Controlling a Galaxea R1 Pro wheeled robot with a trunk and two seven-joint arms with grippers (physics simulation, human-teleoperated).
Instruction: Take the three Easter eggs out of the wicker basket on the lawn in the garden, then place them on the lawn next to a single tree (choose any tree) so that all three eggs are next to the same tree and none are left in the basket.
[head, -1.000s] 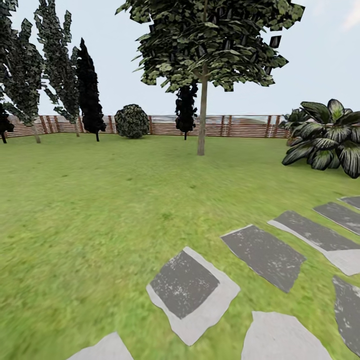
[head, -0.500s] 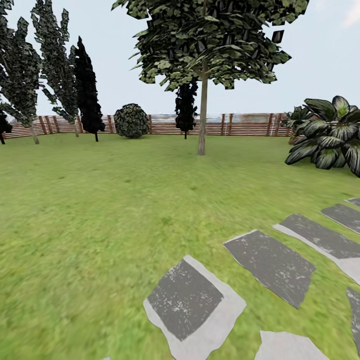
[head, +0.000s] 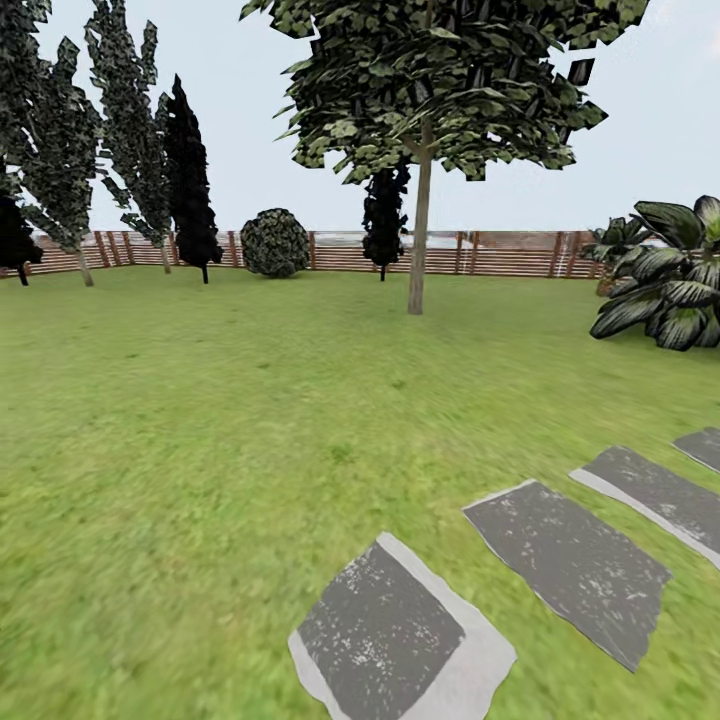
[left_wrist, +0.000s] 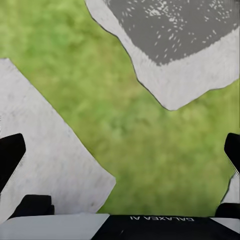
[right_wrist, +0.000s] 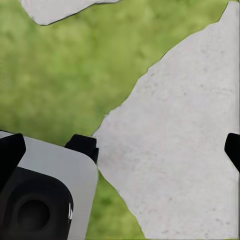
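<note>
From the head view, the lawn (head: 200, 420) stretches flat to a slatted fence (head: 500, 255) at its far edge. At the far left stand dark cypresses (head: 190, 180), then a round bush (head: 274, 242) against the fence. The tree (head: 418, 240) rises upright right of centre, its pale trunk vertical, canopy high above. A broad-leaved plant (head: 670, 290) sits at the right edge. Grey slabs (head: 400, 640) run across the near right corner of the grass. The left gripper (left_wrist: 120, 150) hangs over grass and slabs with fingers spread wide, nothing between them. The right gripper (right_wrist: 120, 150) hangs likewise, fingers spread and empty, over a pale slab (right_wrist: 175, 145).
</note>
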